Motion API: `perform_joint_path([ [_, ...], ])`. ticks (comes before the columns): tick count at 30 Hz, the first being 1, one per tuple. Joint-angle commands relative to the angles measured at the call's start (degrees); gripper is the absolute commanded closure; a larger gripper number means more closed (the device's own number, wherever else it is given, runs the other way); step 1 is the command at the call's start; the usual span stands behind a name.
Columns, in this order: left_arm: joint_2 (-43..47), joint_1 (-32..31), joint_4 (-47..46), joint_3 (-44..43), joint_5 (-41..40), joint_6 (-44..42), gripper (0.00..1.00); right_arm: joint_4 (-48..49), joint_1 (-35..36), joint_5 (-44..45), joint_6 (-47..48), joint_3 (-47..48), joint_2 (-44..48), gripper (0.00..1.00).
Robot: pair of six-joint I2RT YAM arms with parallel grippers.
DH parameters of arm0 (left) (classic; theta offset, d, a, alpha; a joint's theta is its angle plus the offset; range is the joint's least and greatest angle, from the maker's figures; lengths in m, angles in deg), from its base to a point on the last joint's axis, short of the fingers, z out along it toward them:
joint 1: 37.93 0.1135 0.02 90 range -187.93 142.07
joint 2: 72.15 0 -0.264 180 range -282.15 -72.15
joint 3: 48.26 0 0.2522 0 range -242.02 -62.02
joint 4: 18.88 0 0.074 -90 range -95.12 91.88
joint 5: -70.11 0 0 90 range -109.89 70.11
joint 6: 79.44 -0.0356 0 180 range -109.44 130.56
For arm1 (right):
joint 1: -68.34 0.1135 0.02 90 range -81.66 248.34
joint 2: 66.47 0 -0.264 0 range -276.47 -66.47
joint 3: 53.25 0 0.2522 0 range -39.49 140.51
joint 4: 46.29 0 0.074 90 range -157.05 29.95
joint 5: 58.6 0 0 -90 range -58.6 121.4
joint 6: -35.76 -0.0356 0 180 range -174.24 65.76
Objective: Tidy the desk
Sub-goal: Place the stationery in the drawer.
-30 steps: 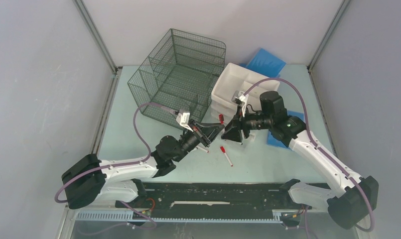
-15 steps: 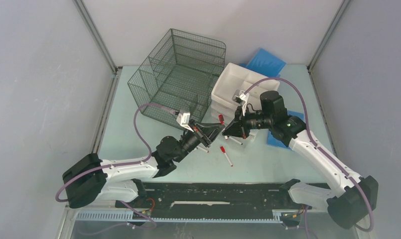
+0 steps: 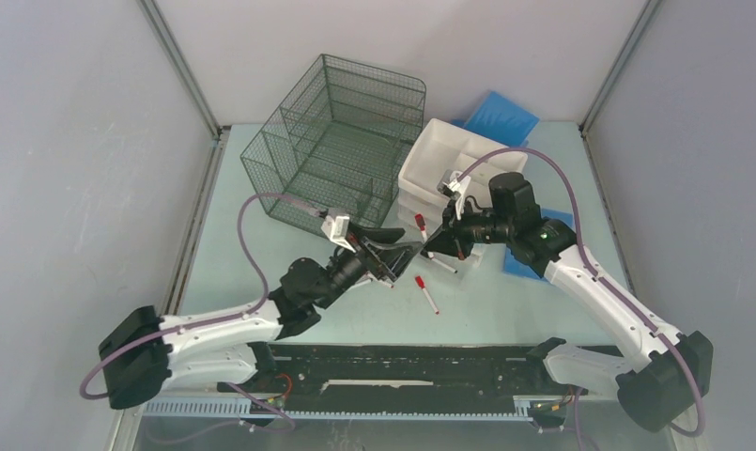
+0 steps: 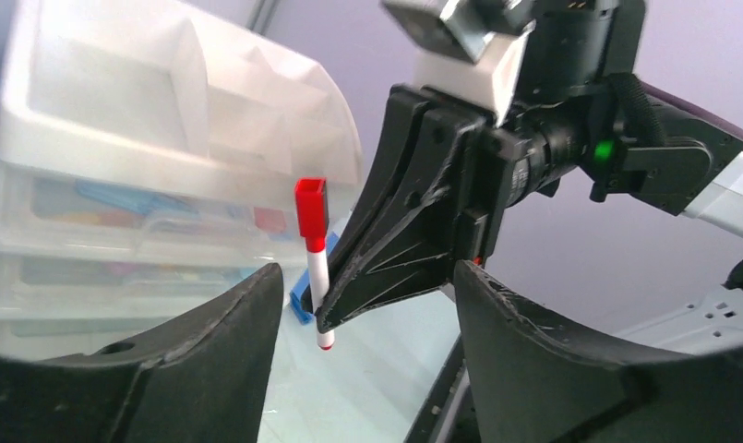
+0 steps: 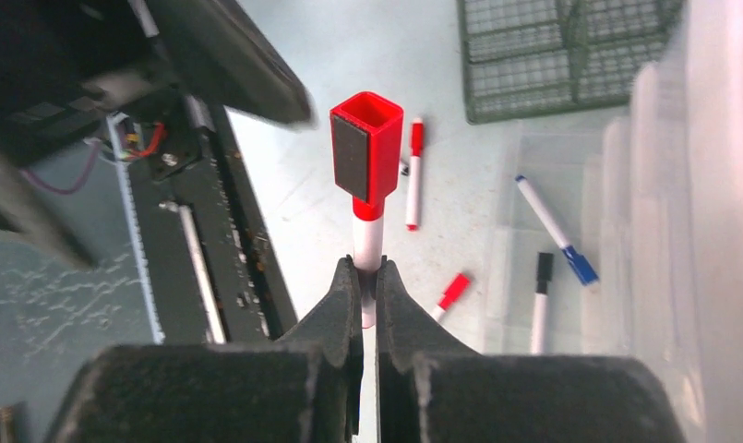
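Just past the black front rail [image 3: 402, 362], a loose red-capped marker [image 3: 426, 294] lies near the front middle of the desk [image 3: 505, 305], the pale green top that carries everything here. Beyond it the left gripper [image 3: 404, 252] stands wide open and holds nothing. It faces the right gripper [image 5: 367, 272], which is pinched tight on the white barrel of a red-capped whiteboard marker [image 5: 367, 157]. Farther back sit the white drawer unit [image 3: 435, 160] and, to its left, the wire-mesh organizer [image 3: 341, 141]. A blue pad [image 3: 501, 115] lies at the far edge.
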Motion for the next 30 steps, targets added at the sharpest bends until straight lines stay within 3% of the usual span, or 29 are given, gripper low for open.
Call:
perform_joint_path([
  [1, 9.81, 0.34, 11.59, 0.39, -1.62, -9.39, 0.23, -2.19, 1.12, 9.12, 7.11, 1.43, 0.12, 1.00],
  [5, 17.49, 1.30, 24.41, 1.47, -3.37, -12.62, 0.07, -4.88, 3.76, 16.53, 13.24, 2.30, -1.02, 1.00],
  [8, 21.54, 2.15, 32.35, 1.94, -4.00, -13.16, 0.01, -5.99, 5.91, 22.29, 16.84, 2.58, -2.94, 1.00],
  [14, 22.82, 3.70, 44.18, 3.12, -4.35, -10.86, 0.00, -6.59, 9.42, 31.34, 19.82, 2.96, -7.25, 1.00],
  [22, 20.58, 3.91, 53.28, 5.77, -8.32, -4.81, 0.00, -5.63, 10.80, 40.08, 19.92, 2.94, -11.52, 0.99],
  [30, 15.92, 4.84, 59.36, 4.46, -10.98, -2.00, 0.00, -5.08, 11.13, 43.89, 19.68, 2.99, -13.58, 0.81],
])
